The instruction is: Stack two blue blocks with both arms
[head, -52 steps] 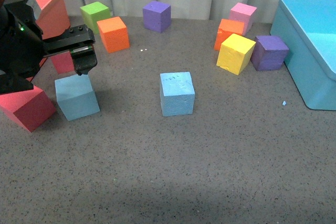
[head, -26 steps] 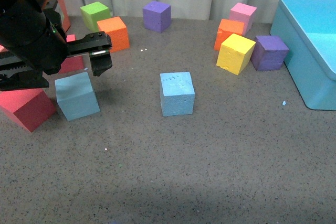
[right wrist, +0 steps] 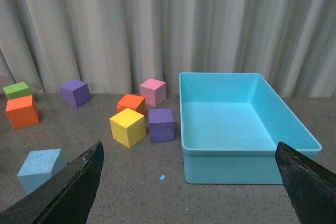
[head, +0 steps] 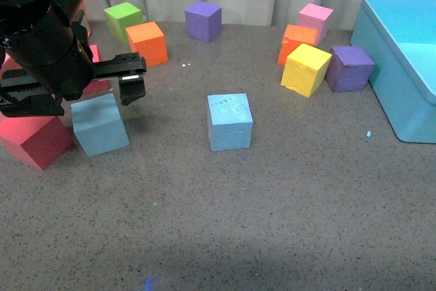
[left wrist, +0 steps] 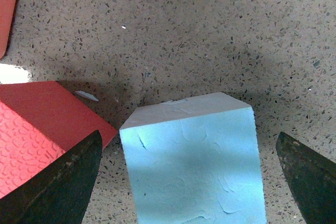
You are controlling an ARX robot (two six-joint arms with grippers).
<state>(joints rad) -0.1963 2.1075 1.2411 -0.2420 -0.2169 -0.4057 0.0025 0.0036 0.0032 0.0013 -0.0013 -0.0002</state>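
The left claw (left wrist: 184, 182), spread open and empty, hangs straight above the sky-blue foam cube (left wrist: 191, 156), which sits between its fingers.

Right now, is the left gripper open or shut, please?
Open: the left gripper has its fingertips wide apart, either side of the blue block.

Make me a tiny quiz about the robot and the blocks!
1. True or false: the left tool is shut.
2. Which block is nearest the bin? A purple, B green, C red.
3. How many blue blocks are on the table?
Key: 1 false, it is open; 2 A; 3 two.
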